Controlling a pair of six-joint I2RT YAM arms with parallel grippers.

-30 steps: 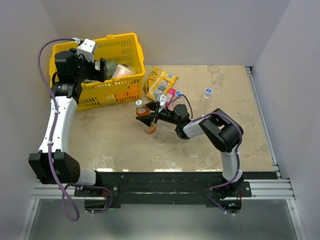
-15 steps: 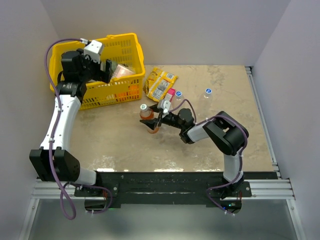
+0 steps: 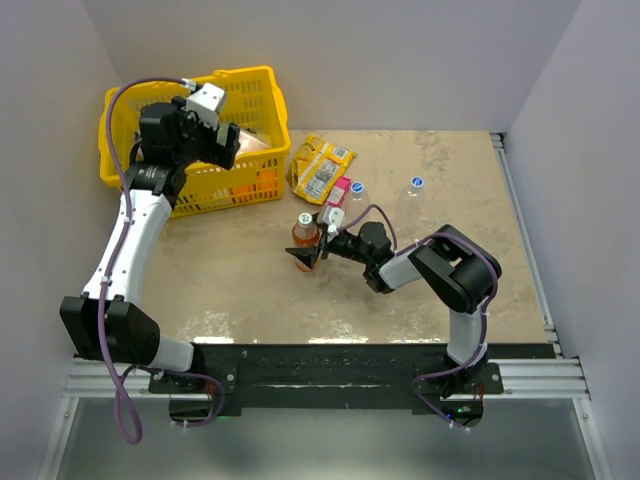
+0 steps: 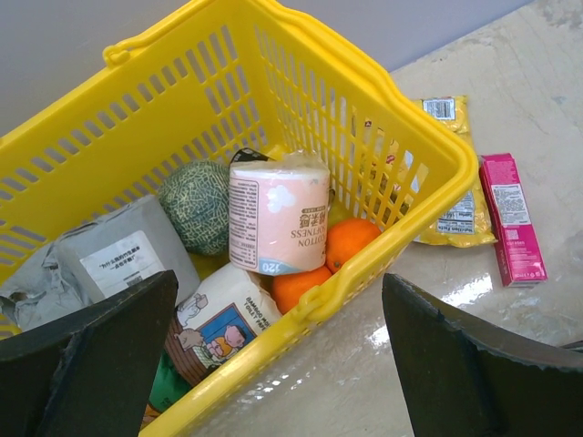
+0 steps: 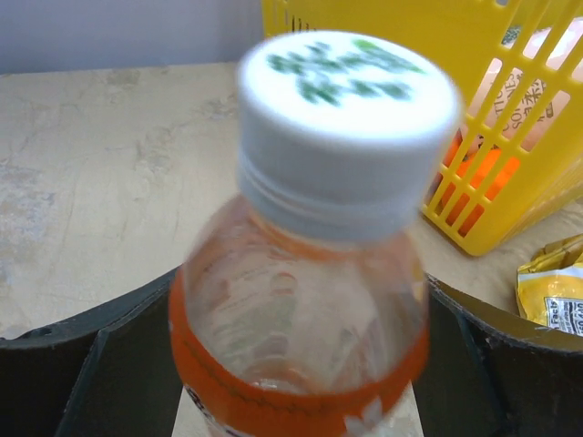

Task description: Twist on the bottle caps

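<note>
Bottle [image 3: 304,238] — cap [image 5: 346,118] on, upright on surface [image 3: 230,280], flanked by right jaws; grip cannot be told. Left jaws — spread wide over basket [image 4: 301,91].

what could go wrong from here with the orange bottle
The orange bottle sits between the fingers of the right gripper, blurred in the wrist view; a careless pull-back might topple it. Its white cap is on the neck, but how tight cannot be told, so a fall might spill drink. A clear bottle with a blue cap is just beyond the right arm; a swing that way might knock it.
</note>
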